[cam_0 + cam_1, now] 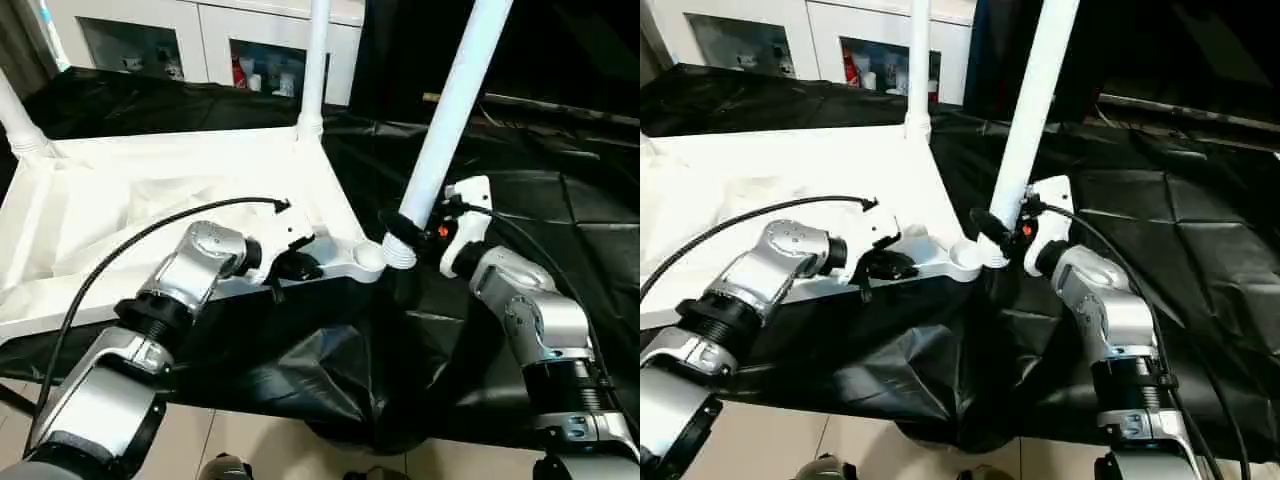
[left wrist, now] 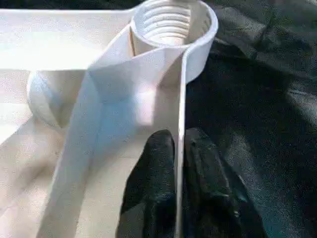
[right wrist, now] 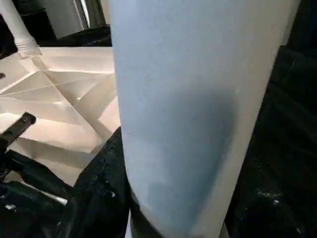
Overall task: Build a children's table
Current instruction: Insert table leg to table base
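The white tabletop (image 1: 150,210) lies underside up on the black-draped table. Two white legs stand upright in its far sockets, one at the far left (image 1: 20,125) and one at the far right (image 1: 315,70). My left gripper (image 1: 290,265) is shut on the tabletop's thin near rim (image 2: 181,99), one black finger (image 2: 156,163) on each side, just short of the near-right corner socket (image 2: 171,22), which is threaded and empty. My right gripper (image 1: 405,232) is shut on a third leg (image 1: 450,110), which leans to the right. Its threaded lower end (image 1: 400,255) sits just beside that socket (image 1: 365,258).
The black cloth (image 1: 560,200) covers the work table to the right of the tabletop and hangs over the near edge. A white cabinet with glass doors (image 1: 200,40) stands behind the table. A black cable (image 1: 130,245) loops over my left forearm.
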